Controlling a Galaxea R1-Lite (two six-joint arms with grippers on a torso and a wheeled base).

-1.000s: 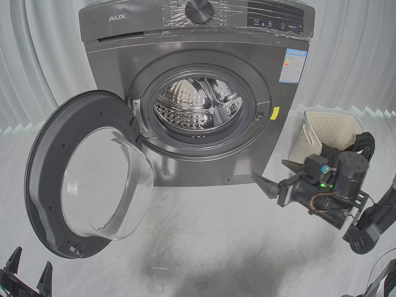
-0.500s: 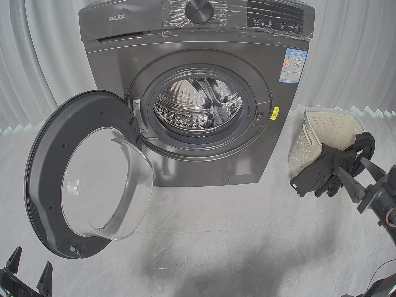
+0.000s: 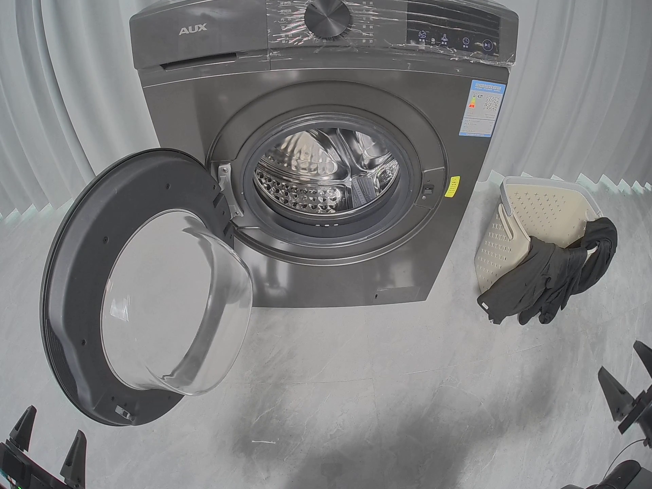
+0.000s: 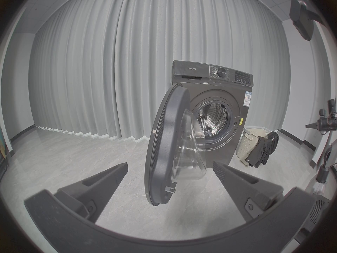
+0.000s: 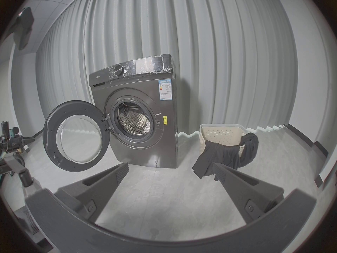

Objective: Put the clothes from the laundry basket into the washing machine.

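Observation:
The grey washing machine (image 3: 204, 103) stands ahead with its round door (image 3: 75, 266) swung open to the left and its steel drum (image 3: 305, 191) bare. A cream laundry basket (image 3: 550, 208) sits on the floor to its right. Black clothes (image 3: 543, 280) hang over the basket's front rim down to the floor. My right gripper (image 3: 619, 360) is open and holds nothing, low at the right edge, well short of the clothes. My left gripper (image 3: 54, 421) is open near the bottom left corner, below the door. The right wrist view has the basket (image 5: 224, 132) and clothes (image 5: 221, 153) beyond the right gripper (image 5: 170, 164).
Pale pleated curtains (image 3: 54, 89) run behind the machine. Bare grey floor (image 3: 380, 388) lies between me and the machine. The open door (image 4: 165, 148) juts out over the floor on the left, close in front of the left gripper (image 4: 169, 163).
The right arm pulled back from in front of the basket to the lower right edge, its gripper open throughout. The black clothes it covered now show. The left gripper stayed still.

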